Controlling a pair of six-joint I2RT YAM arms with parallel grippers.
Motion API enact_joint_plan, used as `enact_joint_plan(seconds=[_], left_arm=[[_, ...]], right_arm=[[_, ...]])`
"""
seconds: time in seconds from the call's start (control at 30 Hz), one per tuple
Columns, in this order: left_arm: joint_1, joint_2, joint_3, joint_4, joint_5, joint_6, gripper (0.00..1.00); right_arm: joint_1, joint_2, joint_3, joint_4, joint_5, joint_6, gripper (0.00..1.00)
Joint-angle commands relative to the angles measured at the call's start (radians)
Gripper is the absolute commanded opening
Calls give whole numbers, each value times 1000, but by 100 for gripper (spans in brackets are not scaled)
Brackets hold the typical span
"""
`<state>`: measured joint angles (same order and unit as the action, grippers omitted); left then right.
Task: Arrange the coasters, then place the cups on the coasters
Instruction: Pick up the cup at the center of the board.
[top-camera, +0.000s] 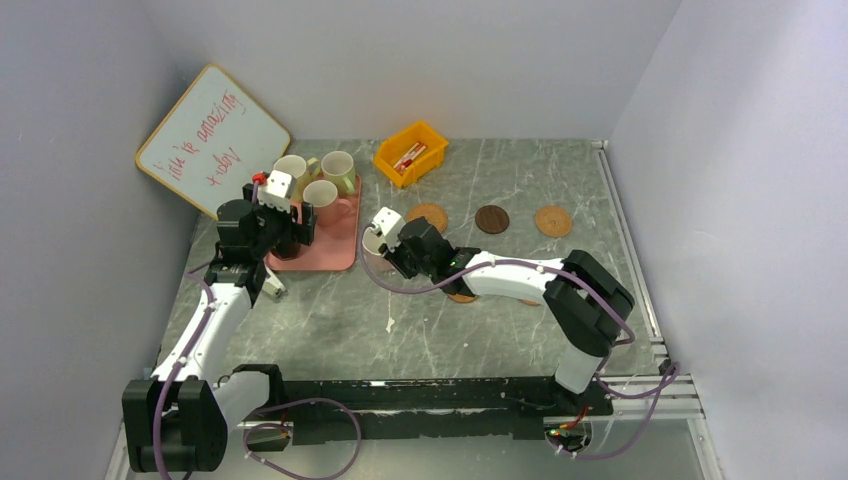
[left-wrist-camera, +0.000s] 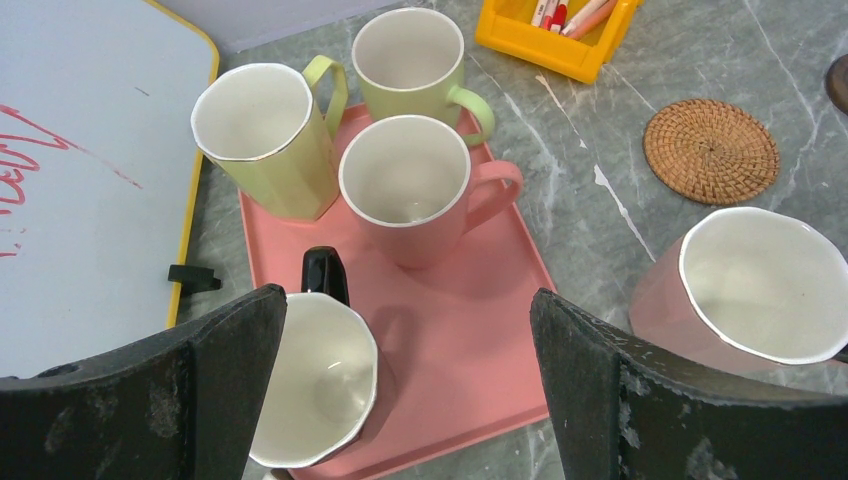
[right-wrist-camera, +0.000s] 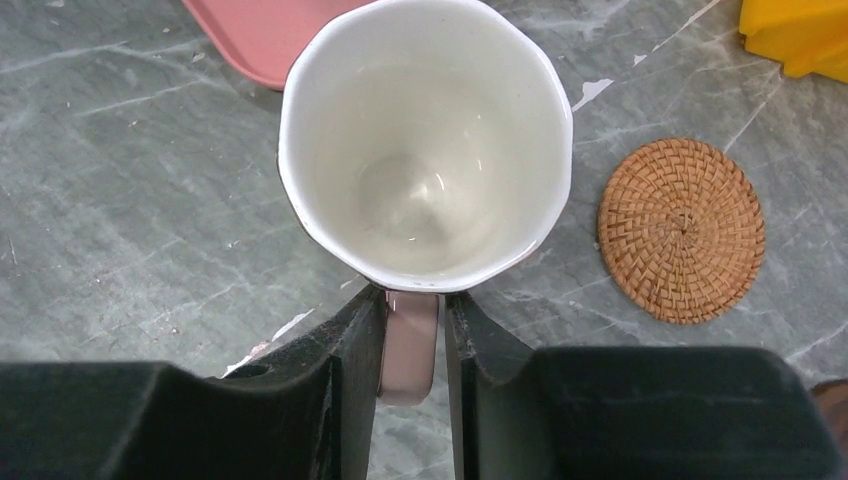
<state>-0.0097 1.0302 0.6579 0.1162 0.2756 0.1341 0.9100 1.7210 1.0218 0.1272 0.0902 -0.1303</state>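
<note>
The right hand clamps the handle of the pink cup, seemingly bound for the woven coaster alongside; left hand gapes open.

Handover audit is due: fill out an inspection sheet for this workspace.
Surface: grey marbled table, small pale flecks.
Job's things: woven coaster, dark brown coaster and orange-brown coaster in a row, all bare; half-hidden orange-brown disc under the right arm; faceted green cup, round green cup, tray pink cup and black cup on pink tray; loose pink cup off it.
Clutter: yellow bin holding markers.
End effectors: left end effector open, above the tray; right end effector shut on loose pink cup's handle.
Cables: purple cables along each arm, looping at near edge.
Surroundings: red-lettered whiteboard leaning left; plain walls.
</note>
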Motion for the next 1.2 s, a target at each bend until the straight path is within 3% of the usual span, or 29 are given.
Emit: enact_joint_plan(seconds=[0.0, 0.13, 0.23, 0.83, 1.03, 1.17], left_arm=[[5, -24, -3, 43, 25, -11, 97], [5, -25, -4, 43, 25, -11, 97], [5, -27, -4, 43, 25, -10, 97], [5, -24, -7, 48, 23, -10, 97], [5, -23, -8, 48, 31, -11, 97], [5, -24, -7, 45, 35, -11, 97]], right_arm=[[-6, 3, 22, 35, -12, 6, 31], [-8, 2, 24, 31, -19, 3, 21], [-6, 0, 26, 29, -19, 1, 0], [-68, -235, -44, 127, 45, -24, 0], [-208, -339, -12, 43, 34, -46, 0], [-391, -400, 29, -43, -54, -43, 0]])
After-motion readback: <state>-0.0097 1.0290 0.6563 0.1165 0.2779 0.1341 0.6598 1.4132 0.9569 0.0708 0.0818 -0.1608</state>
